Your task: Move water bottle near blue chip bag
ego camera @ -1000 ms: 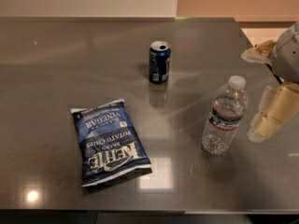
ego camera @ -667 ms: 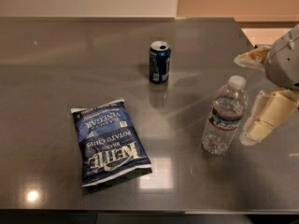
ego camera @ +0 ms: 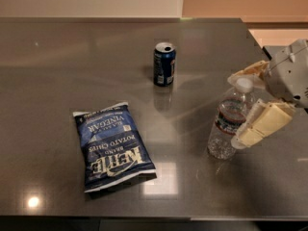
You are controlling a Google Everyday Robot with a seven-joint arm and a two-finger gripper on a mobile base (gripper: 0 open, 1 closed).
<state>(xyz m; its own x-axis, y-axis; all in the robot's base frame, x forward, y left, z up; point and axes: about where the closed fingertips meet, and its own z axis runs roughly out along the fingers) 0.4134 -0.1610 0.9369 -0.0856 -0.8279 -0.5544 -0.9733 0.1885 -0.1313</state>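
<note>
The water bottle (ego camera: 230, 120), clear ribbed plastic with a white cap and a red and blue label band, stands upright at the right of the grey table (ego camera: 62, 71). The blue chip bag (ego camera: 112, 145) lies flat at the front left, far from the bottle. My gripper (ego camera: 244, 107) comes in from the right edge with its cream fingers (ego camera: 262, 124) spread open. One finger is behind the bottle's cap and the other is in front of its right side, so the upper bottle sits between them.
A short dark blue soda can (ego camera: 164, 64) stands upright at the middle back of the table, left of the bottle. The table's right edge runs close behind the gripper, with a pale floor beyond it.
My gripper has moved left toward the bottle, and its open fingers now straddle the bottle's top. The bottle, bag and can have not moved.
</note>
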